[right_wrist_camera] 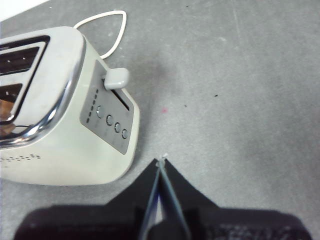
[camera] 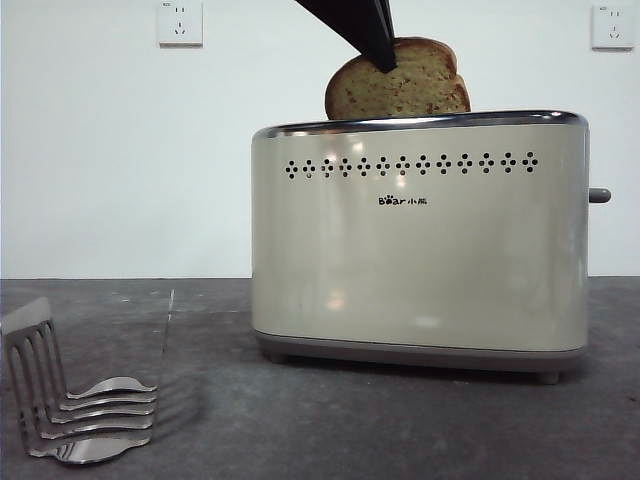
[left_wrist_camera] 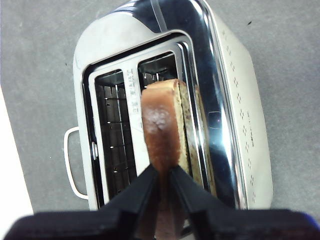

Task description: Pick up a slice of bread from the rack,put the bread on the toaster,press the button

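Bare table (right_wrist_camera: 240, 90) lies open beside the toaster's button (right_wrist_camera: 117, 78).

L pincer (left_wrist_camera: 162, 172) clamped on bread slice (left_wrist_camera: 162, 125) above toaster (camera: 420, 240); R pincer (right_wrist_camera: 161, 162) jaws together, beside toaster's lever end.

The slice of bread (camera: 405, 88) stands upright, partly lowered into a slot of the cream toaster (camera: 420, 240). The button (camera: 599, 195) projects from the toaster's narrow end. The empty silver rack (camera: 70, 405) lies apart from the toaster.

Left gripper (left_wrist_camera: 164, 175) grips bread slice (left_wrist_camera: 162, 125) in toaster (left_wrist_camera: 230, 100) slot.
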Controlling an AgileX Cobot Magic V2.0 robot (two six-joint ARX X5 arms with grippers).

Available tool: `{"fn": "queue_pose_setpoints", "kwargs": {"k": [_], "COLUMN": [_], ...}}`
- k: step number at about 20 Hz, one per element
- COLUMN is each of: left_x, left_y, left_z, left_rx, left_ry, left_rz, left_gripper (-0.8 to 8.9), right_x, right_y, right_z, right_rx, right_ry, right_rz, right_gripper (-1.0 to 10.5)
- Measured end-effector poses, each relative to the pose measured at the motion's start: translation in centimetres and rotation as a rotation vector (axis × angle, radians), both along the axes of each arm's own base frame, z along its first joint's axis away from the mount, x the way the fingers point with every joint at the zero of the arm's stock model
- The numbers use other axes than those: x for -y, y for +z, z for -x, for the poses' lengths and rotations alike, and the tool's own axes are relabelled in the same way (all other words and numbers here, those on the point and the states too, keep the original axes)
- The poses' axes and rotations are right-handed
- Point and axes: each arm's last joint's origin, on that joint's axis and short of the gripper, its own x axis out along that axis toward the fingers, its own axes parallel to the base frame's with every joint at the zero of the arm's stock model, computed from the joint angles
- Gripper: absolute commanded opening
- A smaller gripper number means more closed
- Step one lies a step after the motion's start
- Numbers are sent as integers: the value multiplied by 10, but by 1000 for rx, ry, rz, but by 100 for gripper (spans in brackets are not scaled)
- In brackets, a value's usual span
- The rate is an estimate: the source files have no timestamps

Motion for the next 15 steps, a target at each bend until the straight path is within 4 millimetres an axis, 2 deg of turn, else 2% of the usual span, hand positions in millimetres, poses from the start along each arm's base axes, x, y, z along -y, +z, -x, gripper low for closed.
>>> {"fn": "queue_pose_setpoints", "kwargs": {"k": [3,4,7,8,12,15], "left_x": [0,0,0,0,-3,-19], "left_y": [0,0,0,0,4,27], "left_z": [0,0,0,0,1,12], "left_rx": [-9,-14,-28,-36,-78,-88], "left_ry": [13,21,39,48,122,209], "left_rz": [7,11,25,31,81,179], "left_gripper": [21,79,333,363,376,375], "right_x": [1,1,1,1,1,1], "right_y": [-2,-2,-2,-2,-3,-8], "right_z": [1,1,1,1,2,6], "right_rx": [-20,-20,-21,-21,-33,-101], "right_ry": [-12,-14,-19,-19,-21,-20], "right_rz": [10,12,15,15,18,24], "right_gripper": [1,1,1,1,1,1]}}
